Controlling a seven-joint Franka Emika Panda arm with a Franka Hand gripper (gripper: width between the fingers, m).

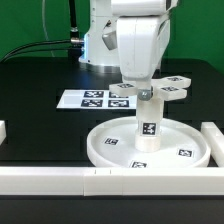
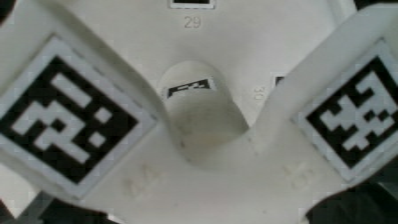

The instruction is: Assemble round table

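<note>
Exterior view, left to right.

- Black matte table [image 1: 35, 125]. A white border block [image 1: 3, 130] at the far left edge, well to the exterior view's left of the gripper; only its blunt end shows.
- Marker board [image 1: 92, 98]: thin flat white sheet of square black-and-white tags, lying flat beyond the gripper and to its left.
- Gripper [image 1: 140, 86]: hangs straight down from the smooth white wrist housing. Fingers mostly hidden behind the housing and the part under it. Jaws spread wide; whether they touch anything cannot be told.
- Cross-shaped piece [image 1: 176, 84]: white plastic, flat arms fanning out level right at the gripper's tip, each with a square tag on top. It sits on the leg's top end.
- Leg [image 1: 148, 128]: short smooth white cylinder, upright, directly under the gripper, one tag on its side. It stands near the middle of the round disc [image 1: 105, 150].
- Disc: large, white, shallow, raised rim, tags on its floor, lying flat below the gripper.
- Long white block [image 1: 60, 180] along the front edge; another [image 1: 212, 135] right of the disc.

Wrist view: two cross arms [image 2: 71, 115] splay apart with bold tags; the rounded leg [image 2: 199, 120] shows between them. Surfaces matte, slightly blurred.
</note>
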